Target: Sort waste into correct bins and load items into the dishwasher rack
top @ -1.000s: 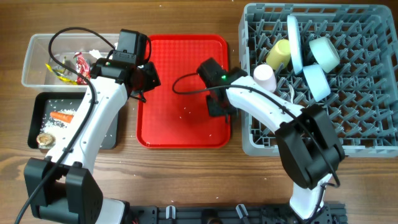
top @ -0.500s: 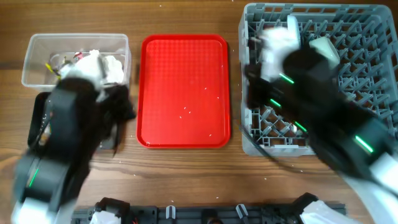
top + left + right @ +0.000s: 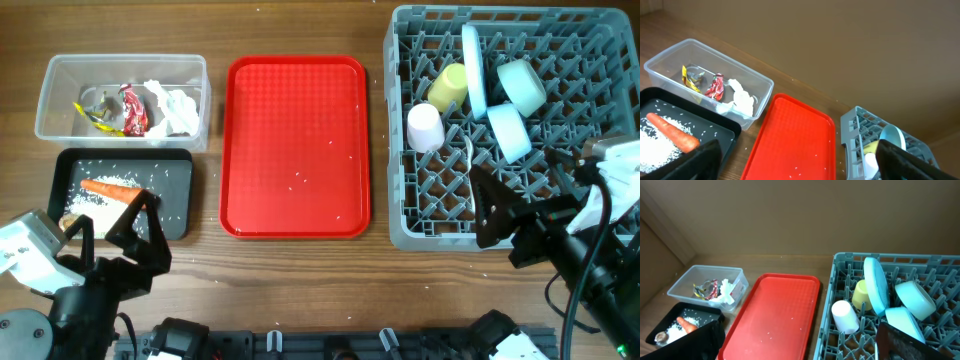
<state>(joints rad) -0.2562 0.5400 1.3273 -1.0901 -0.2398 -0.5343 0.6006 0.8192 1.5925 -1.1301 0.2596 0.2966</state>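
Note:
My left gripper (image 3: 110, 228) hangs open over the near end of the black tray (image 3: 178, 205), holding nothing. The tray holds the carrot (image 3: 108, 187) and rice (image 3: 92, 201). Behind it, the clear tub (image 3: 48, 100) contains a red wrapper (image 3: 132, 108), a yellow wrapper (image 3: 92, 116) and tissue (image 3: 178, 106). At the near right corner of the dishwasher rack (image 3: 398, 232), my right gripper (image 3: 530, 200) is open and empty. The rack holds the plate (image 3: 472, 60), two bowls (image 3: 522, 85) (image 3: 510, 132), a yellow cup (image 3: 448, 86) and a white-pink cup (image 3: 424, 127).
A flat red tray (image 3: 295, 75) lies between the bins and the rack, with several stray rice grains on it. A few grains also lie on the wooden table (image 3: 210, 250). Both wrist views look across the red tray (image 3: 795, 135) (image 3: 775, 310) between wide-set fingers.
Both arms have swung away from over the red tray, left and right. Both grippers now stand wide open.

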